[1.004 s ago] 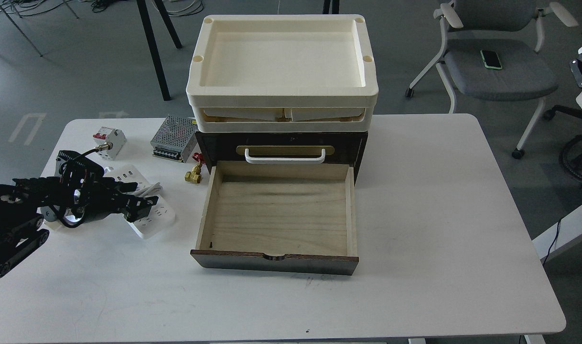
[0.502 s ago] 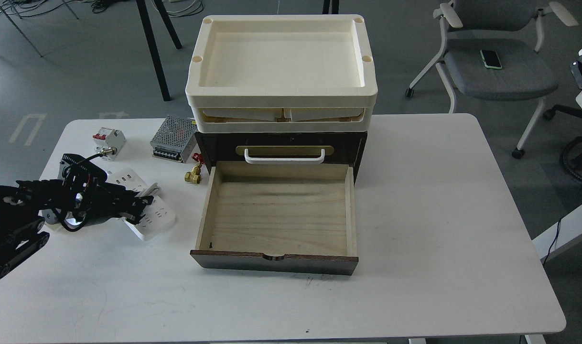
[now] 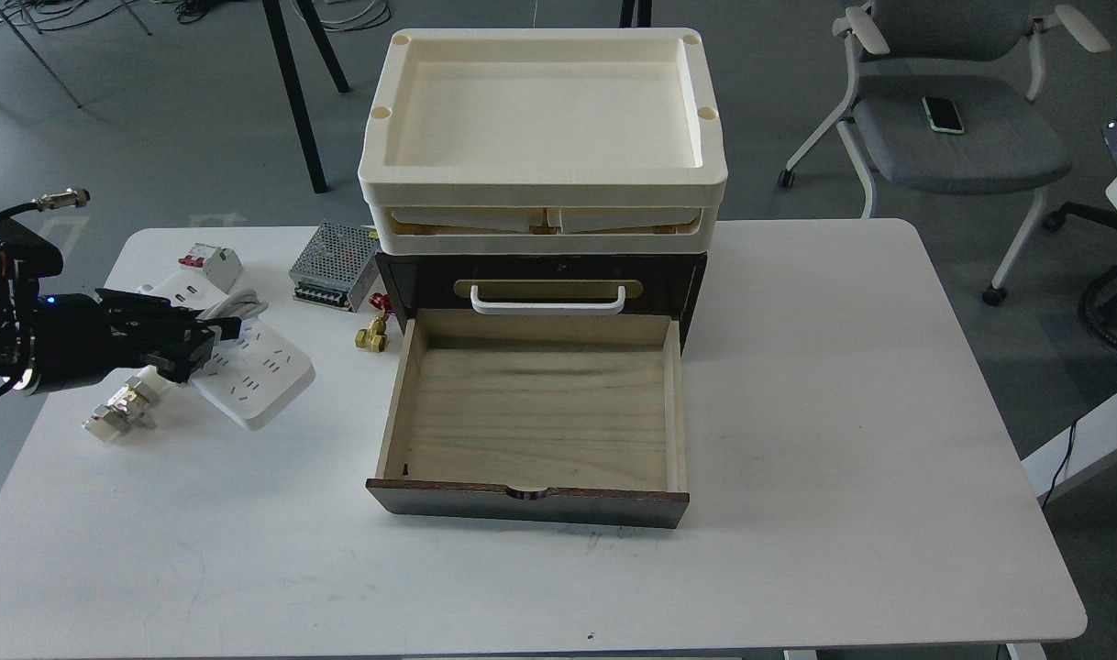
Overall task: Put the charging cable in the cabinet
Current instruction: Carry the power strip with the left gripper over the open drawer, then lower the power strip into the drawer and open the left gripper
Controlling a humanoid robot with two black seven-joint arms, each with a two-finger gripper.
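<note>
The charging cable (image 3: 258, 368), a white power strip with its thick cord looped over it, is at the table's left, raised and tilted. My left gripper (image 3: 199, 337) comes in from the left and is shut on the strip's middle. The cabinet (image 3: 403, 275) is a dark brown box at the table's middle back with a white handle (image 3: 547, 300). Its light-wood drawer (image 3: 536, 412) is pulled out towards me, with nothing inside. The strip is left of the drawer, apart from it. My right gripper is out of view.
A cream plastic tray (image 3: 540, 188) sits on top of the cabinet. A circuit breaker (image 3: 212, 264), a perforated power supply box (image 3: 334, 266) and a brass fitting (image 3: 371, 335) lie left of the cabinet. A small metal connector (image 3: 123, 410) lies under my left arm. An office chair (image 3: 953, 128) stands behind on the right.
My left arm has risen and pulled back to the left with the power strip in its grip. The strip has come up off the table. The small metal connector now shows below the arm.
</note>
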